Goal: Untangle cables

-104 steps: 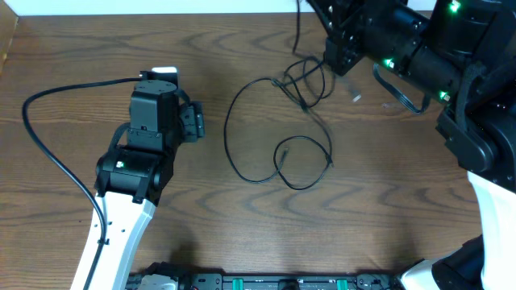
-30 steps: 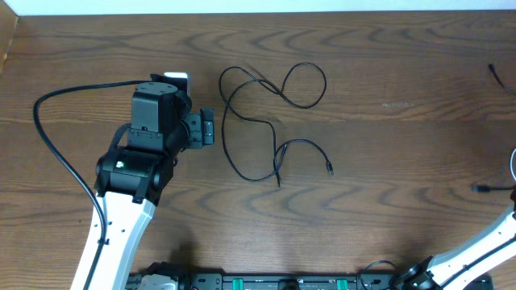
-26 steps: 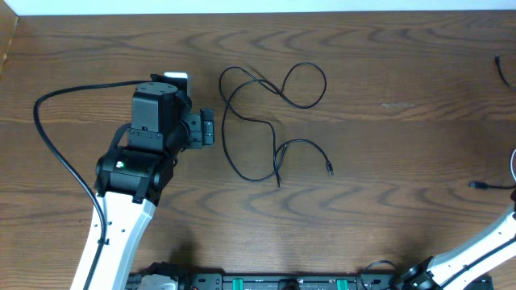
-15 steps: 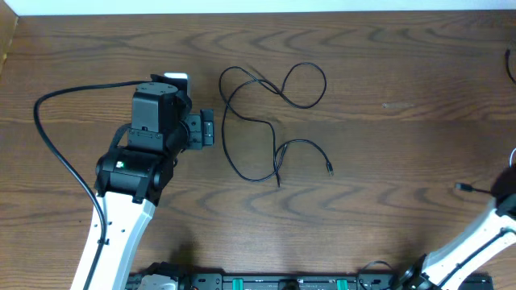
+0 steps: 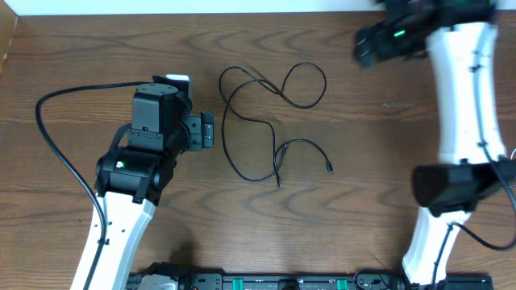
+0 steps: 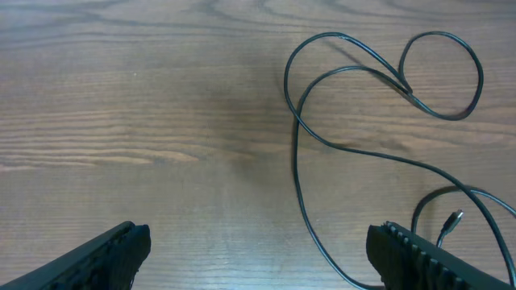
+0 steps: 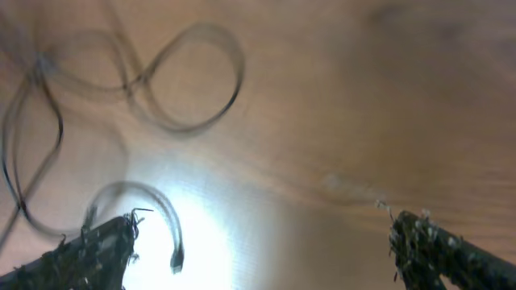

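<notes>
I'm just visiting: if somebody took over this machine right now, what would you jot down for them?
Left gripper: open, empty, beside the black cable.
Right gripper: open, empty, farther off, its view blurred.
Done: the black cable lies free of any other cord, in loose loops that cross.
A bit of white cable shows at the right edge of the overhead view.
Left: open out those loops.
</notes>
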Controlling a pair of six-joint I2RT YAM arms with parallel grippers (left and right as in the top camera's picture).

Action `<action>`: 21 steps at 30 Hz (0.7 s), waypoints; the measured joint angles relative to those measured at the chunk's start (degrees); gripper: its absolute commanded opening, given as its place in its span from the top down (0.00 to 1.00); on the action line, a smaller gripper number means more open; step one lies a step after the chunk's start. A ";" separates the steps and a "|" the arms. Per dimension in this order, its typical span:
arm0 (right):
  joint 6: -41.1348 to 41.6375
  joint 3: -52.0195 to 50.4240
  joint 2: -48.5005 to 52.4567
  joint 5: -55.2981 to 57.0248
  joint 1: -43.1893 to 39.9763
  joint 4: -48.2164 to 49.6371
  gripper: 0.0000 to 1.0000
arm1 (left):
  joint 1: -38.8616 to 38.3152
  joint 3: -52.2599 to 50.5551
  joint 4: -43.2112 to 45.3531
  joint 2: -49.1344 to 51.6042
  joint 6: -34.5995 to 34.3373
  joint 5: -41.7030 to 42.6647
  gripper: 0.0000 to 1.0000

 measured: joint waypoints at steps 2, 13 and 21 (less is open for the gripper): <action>-0.48 0.00 1.70 2.38 3.04 -2.89 0.01 | 0.00 0.00 0.17 0.00 0.37 -0.68 0.09; -7.50 -0.11 12.04 7.41 12.33 -5.27 0.05 | 10.73 0.00 12.24 0.02 -2.54 -22.01 0.12; -15.80 -0.20 14.14 8.09 18.62 6.32 0.01 | 23.28 0.00 13.46 0.00 -11.89 -31.85 0.13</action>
